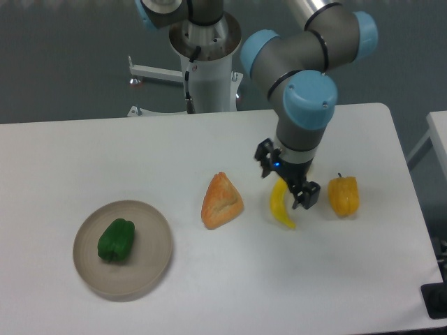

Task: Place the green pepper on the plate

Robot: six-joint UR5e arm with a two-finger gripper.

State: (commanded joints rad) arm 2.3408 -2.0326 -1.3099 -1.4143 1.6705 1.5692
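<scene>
light: bright, even, from overhead | shadows: soft and short beneath the plate [123,249], bread wedge [222,201] and banana [281,203] | glare: white desk [209,146] near washed out, dull sheen on the green pepper [116,241] | focus: mildly soft overall, coarse resolution | distortion: none evident at edges

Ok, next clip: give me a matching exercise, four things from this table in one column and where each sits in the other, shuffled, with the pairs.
Things:
1. green pepper
2. yellow-orange pepper
3. banana
4. pastry

Places:
A. right below the gripper
B. between the plate and the banana
C. on the plate
D. farthest toward the image right

Pairs: 1-C, 2-D, 3-A, 4-B
</scene>
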